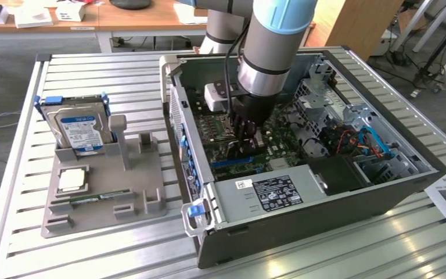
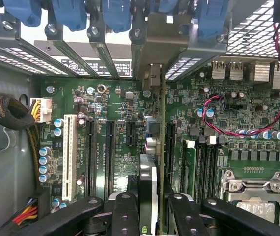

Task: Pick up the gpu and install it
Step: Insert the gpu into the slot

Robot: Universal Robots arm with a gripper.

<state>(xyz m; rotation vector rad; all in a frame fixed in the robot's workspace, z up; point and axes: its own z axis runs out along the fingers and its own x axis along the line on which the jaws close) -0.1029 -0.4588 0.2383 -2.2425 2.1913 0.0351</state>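
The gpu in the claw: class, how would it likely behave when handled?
The gpu looks a thin, stiff board, so it probably won't flop. Held edge-on by the claw, its exposed parts seem fragile, and it could tilt if pushed sideways.

We find the gpu standing on edge inside the open computer case. In the wrist view it appears edge-on as a thin green board with a dark cooler block on one face, its far end reaching the case's rear slot openings. It stands upright over the motherboard, parallel to the long black expansion slots, with the black fingers clamped against both faces; we cannot tell whether its lower edge is seated in a slot.
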